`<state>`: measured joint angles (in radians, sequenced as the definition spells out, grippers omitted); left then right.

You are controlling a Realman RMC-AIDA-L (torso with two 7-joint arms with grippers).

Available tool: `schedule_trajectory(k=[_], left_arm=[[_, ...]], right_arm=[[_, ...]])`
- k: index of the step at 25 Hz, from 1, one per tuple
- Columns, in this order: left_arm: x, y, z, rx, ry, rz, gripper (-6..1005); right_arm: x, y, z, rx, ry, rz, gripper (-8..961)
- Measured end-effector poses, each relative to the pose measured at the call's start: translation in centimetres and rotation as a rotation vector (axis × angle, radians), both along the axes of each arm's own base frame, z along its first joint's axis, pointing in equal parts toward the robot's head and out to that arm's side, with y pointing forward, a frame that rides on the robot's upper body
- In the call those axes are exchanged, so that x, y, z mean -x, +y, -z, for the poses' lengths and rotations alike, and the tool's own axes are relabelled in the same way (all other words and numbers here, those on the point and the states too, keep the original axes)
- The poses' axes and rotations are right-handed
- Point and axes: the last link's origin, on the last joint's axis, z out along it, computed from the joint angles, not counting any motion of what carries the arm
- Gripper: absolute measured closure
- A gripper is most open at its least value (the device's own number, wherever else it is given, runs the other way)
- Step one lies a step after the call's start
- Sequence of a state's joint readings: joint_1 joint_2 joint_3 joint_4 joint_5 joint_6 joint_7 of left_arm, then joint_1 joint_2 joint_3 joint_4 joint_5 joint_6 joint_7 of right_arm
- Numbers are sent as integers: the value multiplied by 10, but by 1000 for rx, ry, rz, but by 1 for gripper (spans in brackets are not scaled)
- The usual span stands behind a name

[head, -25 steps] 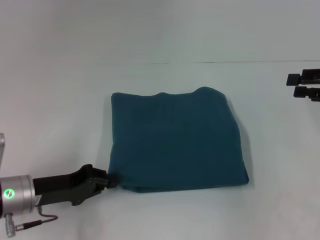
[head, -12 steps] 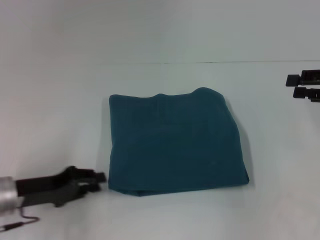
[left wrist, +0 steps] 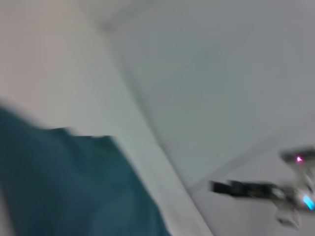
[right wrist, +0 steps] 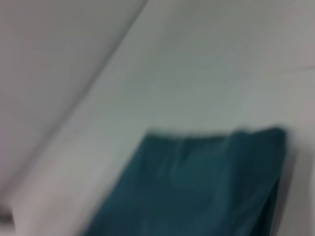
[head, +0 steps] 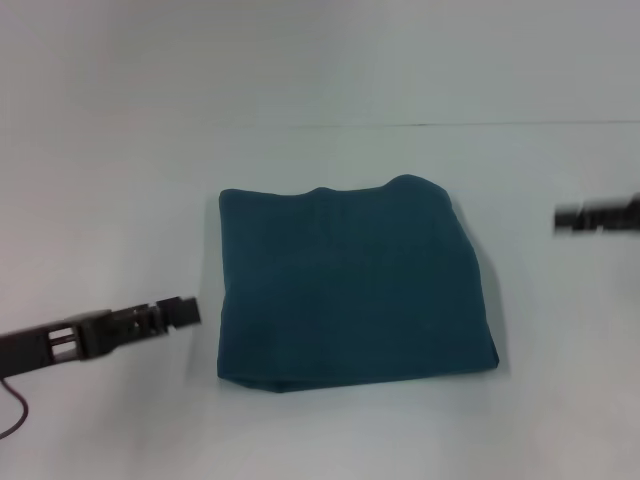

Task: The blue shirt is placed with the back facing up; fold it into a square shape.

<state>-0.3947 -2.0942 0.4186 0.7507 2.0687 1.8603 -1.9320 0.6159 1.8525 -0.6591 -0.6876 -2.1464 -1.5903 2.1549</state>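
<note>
A: Item 1, the blue shirt (head: 350, 285)?

B: Lying flat, centre of the white table (head: 120, 200), folded to a rough square, plain side up. Far edge a bit wavy, w/ a bump toward far right. Near-left corner shows stacked layers. Nothing is touching it.

A: Item 2, left gripper (head: 185, 312)?

B: Mine. It sits left of the shirt's near-left part, just beside the edge but apart from the cloth, holding nothing. Tip reads as one dark block from the head view; can't tell if the fingers are apart or together. Prob. just let go of the cloth and lifted away.

A: Item 3, right gripper (head: 598, 216)?

B: Also mine. Far right, well apart from the shirt, nearly at the frame edge. It's smeared, so finger state is unclear there too. Left wrist view catches it (left wrist: 246, 188) across the table as a dark bar.

A: Task status?

B: Est. done or v. close. The shape is already squarish, and both arms stand off from it.
</note>
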Motion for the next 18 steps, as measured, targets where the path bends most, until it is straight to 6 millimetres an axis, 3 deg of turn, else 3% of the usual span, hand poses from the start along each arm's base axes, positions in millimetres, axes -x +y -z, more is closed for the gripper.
schedule_trajectory(k=[5, 10, 18], left_arm=[[-15, 10, 0, 28, 82, 174, 330], [-31, 25, 13, 142, 196, 291, 108], [-40, 40, 23, 177, 297, 356, 97]], right_arm=[[5, -14, 44, 63, -98, -216, 399], [34, -17, 85, 108, -89, -340, 402], [67, -9, 124, 193, -119, -408, 406]])
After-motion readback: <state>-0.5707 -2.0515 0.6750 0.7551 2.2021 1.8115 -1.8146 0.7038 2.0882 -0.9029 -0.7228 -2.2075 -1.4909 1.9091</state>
